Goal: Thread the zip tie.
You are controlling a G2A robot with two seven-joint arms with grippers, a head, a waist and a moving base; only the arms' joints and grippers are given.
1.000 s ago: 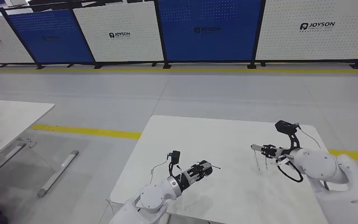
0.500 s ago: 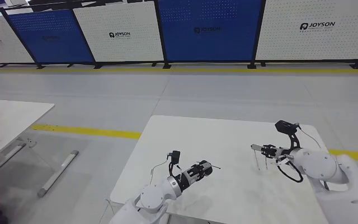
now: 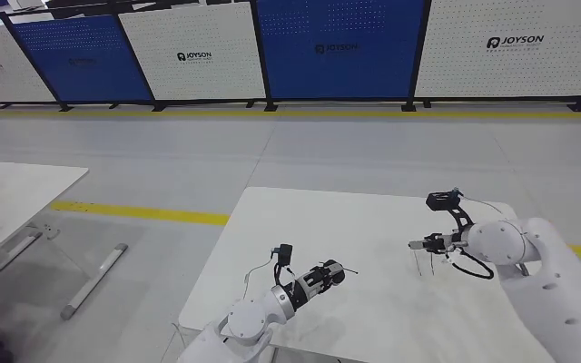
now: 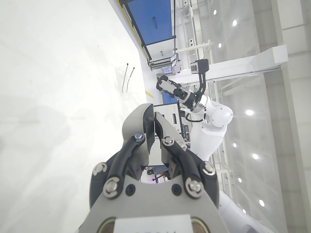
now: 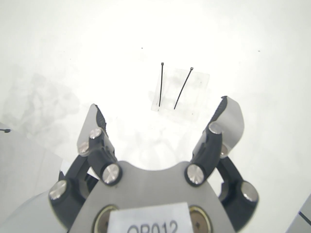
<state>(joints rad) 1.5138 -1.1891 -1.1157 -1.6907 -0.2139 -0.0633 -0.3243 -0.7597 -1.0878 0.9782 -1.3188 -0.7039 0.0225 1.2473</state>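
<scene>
My left gripper (image 3: 334,269) hangs over the table's near left part, shut on a thin black zip tie (image 3: 349,269) whose end sticks out past the fingertips (image 4: 148,112). Two more black zip ties (image 5: 161,84) (image 5: 183,88) lie side by side on a clear plastic sheet (image 5: 196,83) on the white table (image 3: 363,218). My right gripper (image 5: 161,111) hovers well above and short of them, open with nothing between its fingers. The top view shows that gripper (image 3: 416,244) at the right, with the loose ties (image 3: 418,261) under it. The left wrist view shows the ties (image 4: 127,77) and the right gripper (image 4: 162,84) far off.
The table's near edge runs close to the left arm. Grey floor with a yellow line (image 3: 136,213) lies beyond the table, and a second white table (image 3: 27,191) stands at the far left. Blue and white panels (image 3: 336,45) close off the back.
The right arm has swung its wrist and elbow inward and its wrist camera has shifted left, while its gripper stays over the loose ties. The left arm has not moved.
</scene>
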